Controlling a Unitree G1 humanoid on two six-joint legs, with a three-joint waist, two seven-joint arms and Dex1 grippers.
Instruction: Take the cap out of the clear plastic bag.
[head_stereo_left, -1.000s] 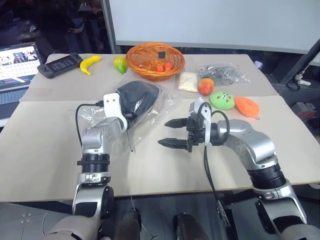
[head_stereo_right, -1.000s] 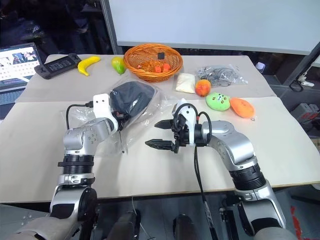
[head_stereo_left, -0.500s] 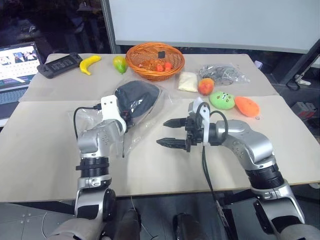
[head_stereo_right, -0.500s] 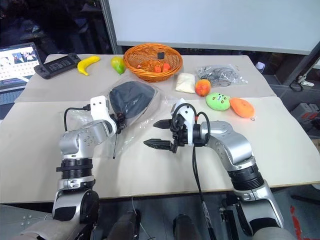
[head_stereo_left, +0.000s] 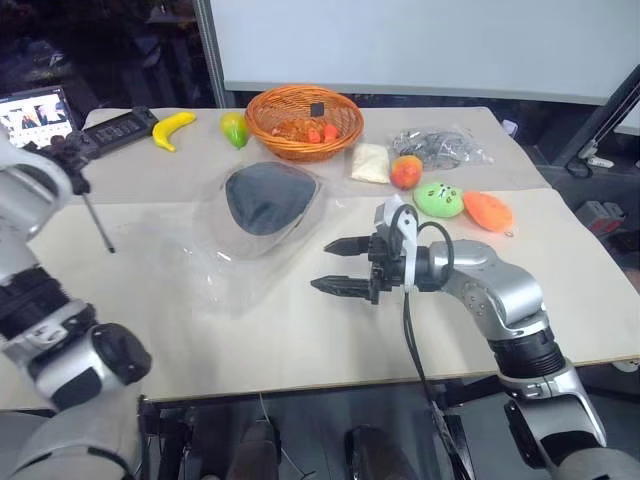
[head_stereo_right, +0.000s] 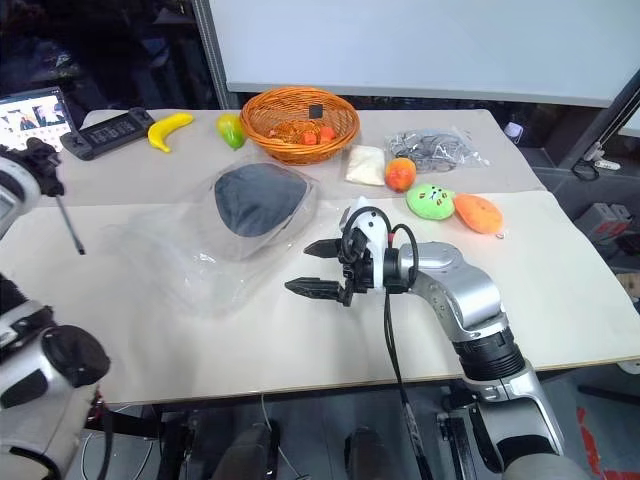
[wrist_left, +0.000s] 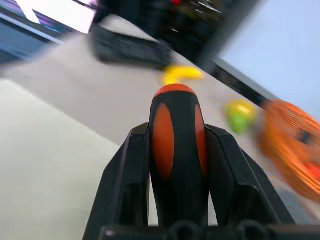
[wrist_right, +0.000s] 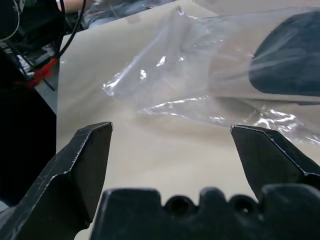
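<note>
One cap (head_stereo_left: 268, 197) is seen lying dark lining up, enclosed in the far end of the clear plastic bag (head_stereo_left: 235, 275), which is spread flat on the tabletop (head_stereo_left: 300, 350) just in front of the orange basket (head_stereo_left: 305, 120). None of the cap has been drawn out yet, so the task is judged to be at its opening step, with the bag not gripped by either arm.

The right claw (head_stereo_left: 335, 265) is held spread wide, level above the tabletop, just beside the bag's right edge and apart from it. The left claw (wrist_left: 177, 135) is raised well away at the left side of the tabletop, pressed onto the orange-and-black handle of what is probably a screwdriver (wrist_left: 178, 150), whose thin shaft hangs down.

For the next move, the bag's mouth has to be found and one layer of film pinched and pinned, most readily by the free right claw. The left claw is occupied, so the tool would have to be set down, or used to prise the film apart, before the cap can be pinched and slid out
</note>
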